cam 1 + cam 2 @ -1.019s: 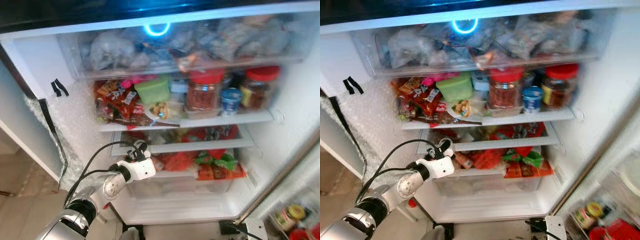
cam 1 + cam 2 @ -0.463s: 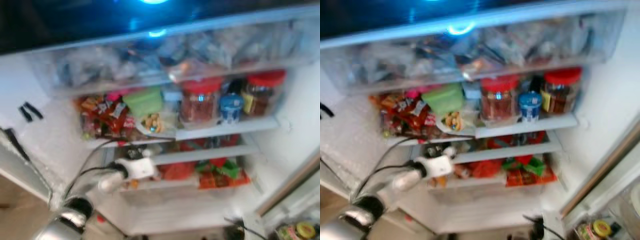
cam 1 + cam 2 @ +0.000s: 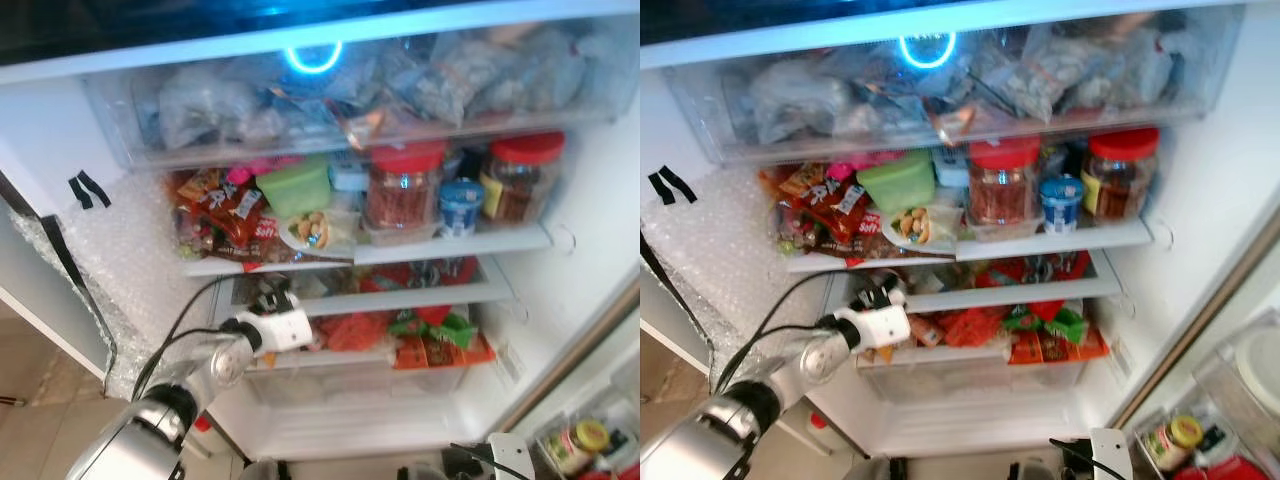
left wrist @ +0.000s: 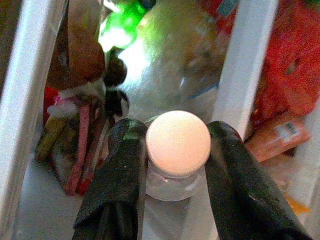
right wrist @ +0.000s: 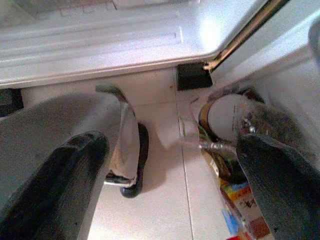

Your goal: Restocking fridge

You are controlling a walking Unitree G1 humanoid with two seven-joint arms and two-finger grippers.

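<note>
Left gripper [image 4: 175, 150] at fridge [image 3: 90, 130] lower shelf [image 3: 400, 297], jaws closed on white-capped bottle [image 4: 177, 142], bottle at shelf's left end, right gripper [image 5: 170, 185] low over floor [image 5: 155, 200], jaws wide apart

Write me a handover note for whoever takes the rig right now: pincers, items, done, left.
Left pincer: shut on a clear bottle with a white cap, reached into the open fridge at the left end of the narrow shelf below the jar shelf.
Right pincer: open, holding nothing, hanging low over the tiled floor by the fridge base.
Done: bottle carried into the fridge.
Left: bottle not yet released; set it down on the shelf, open the pincer, pull the arm out. The shelves are crowded with red-lidded jars and snack packets, so space is tight.
</note>
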